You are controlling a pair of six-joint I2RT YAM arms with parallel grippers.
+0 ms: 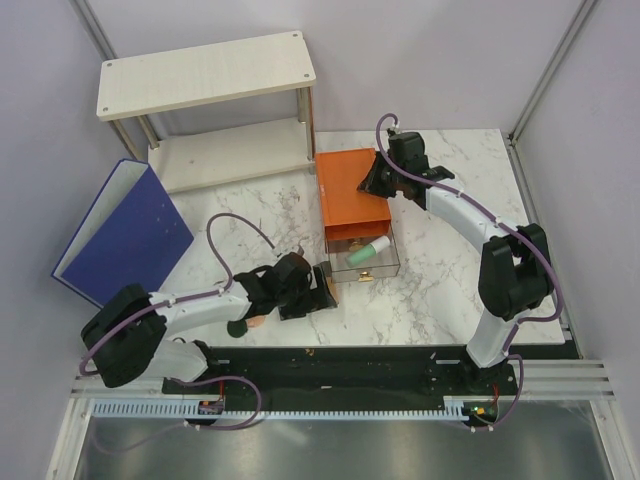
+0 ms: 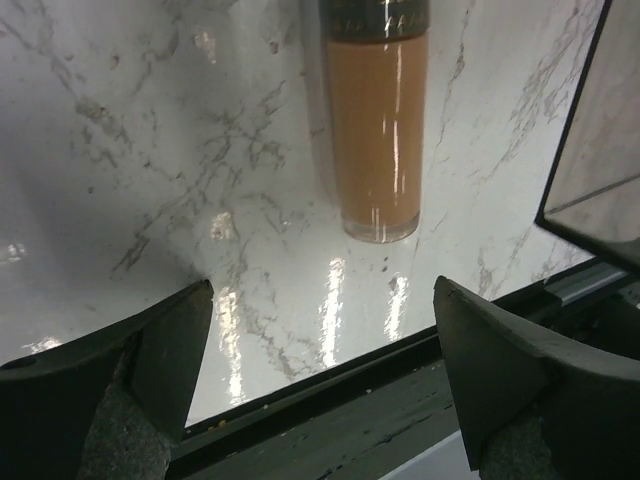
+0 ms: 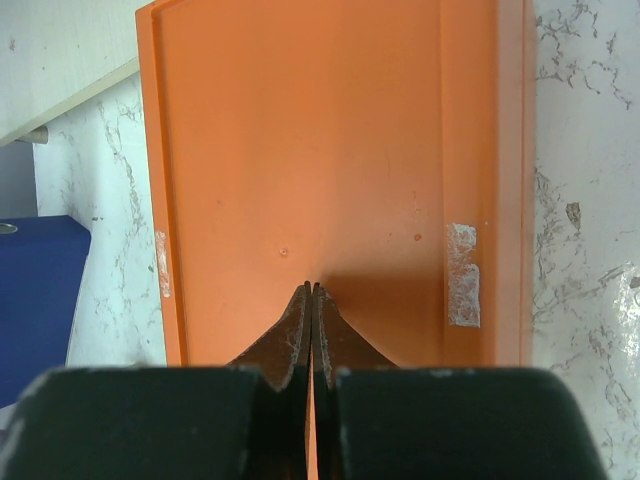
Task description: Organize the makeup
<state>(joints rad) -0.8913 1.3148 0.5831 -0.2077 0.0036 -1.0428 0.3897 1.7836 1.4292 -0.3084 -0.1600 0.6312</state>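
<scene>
READY FOR THE REACH: My left claw [image 2: 322, 300] stood spread wide and empty, low over the marble table [image 2: 150, 150]. The peach tube [image 2: 375, 130] lay flat at 12 o'clock from its fingers, with its dark cap [image 2: 375, 15] pointing away. I judged the spread was meant to straddle the tube's width once the claw came in over it.

My right claw [image 3: 312, 292] was pinched tight on nothing, its tips set over the lid of the orange drawer box [image 3: 300, 150]. That was probably to steady the box while its drawer stood out, though the wrist view could not settle whether the tips actually pressed the lid.

From overhead, the clear drawer [image 1: 392, 262] jutted from the box's 6 o'clock side with the mint-green tube [image 1: 375, 250] already lying inside. The left claw sat near the drawer, at about its 8 o'clock, so the tube would have had only a short trip.
</scene>
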